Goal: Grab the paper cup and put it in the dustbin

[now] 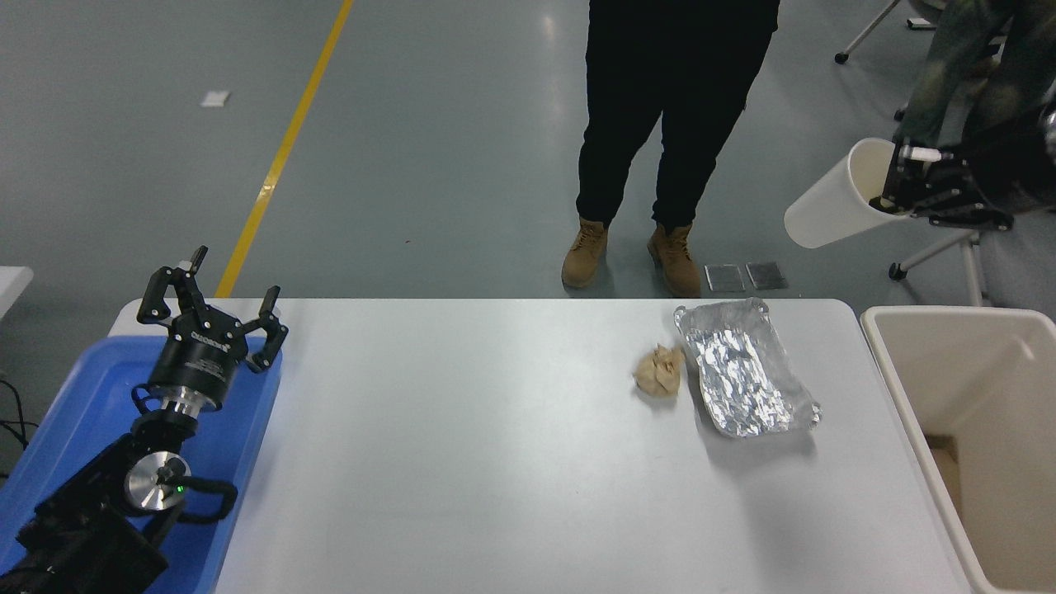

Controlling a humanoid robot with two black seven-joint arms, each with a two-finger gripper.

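Head view, one moment. One small white tapered paper cup (833, 206), smooth-walled, cream inside, is held high in the air at the upper right, tilted with its base to the lower left, well above the table and beyond its far right corner. One black right gripper (895, 177) pinches the cup's rim, one finger inside the mouth. One large beige plastic rectangular dustbin (899, 388) with a thick rounded rim stands at the table's right edge, below the cup and apart from it; a brown patch shows at its bottom. One white rectangular table (462, 462), matte, round-cornered. On it: one crinkled silver foil tray (742, 371), shiny and dented; one crumpled brown paper ball (658, 370) just beside the tray's left side. One shallow blue plastic tray (66, 412) at the table's left end. One black left gripper (213, 318) parked over that tray, fingers spread, holding nothing. One person in black trousers (652, 99) and tan boots stands beyond the far edge.
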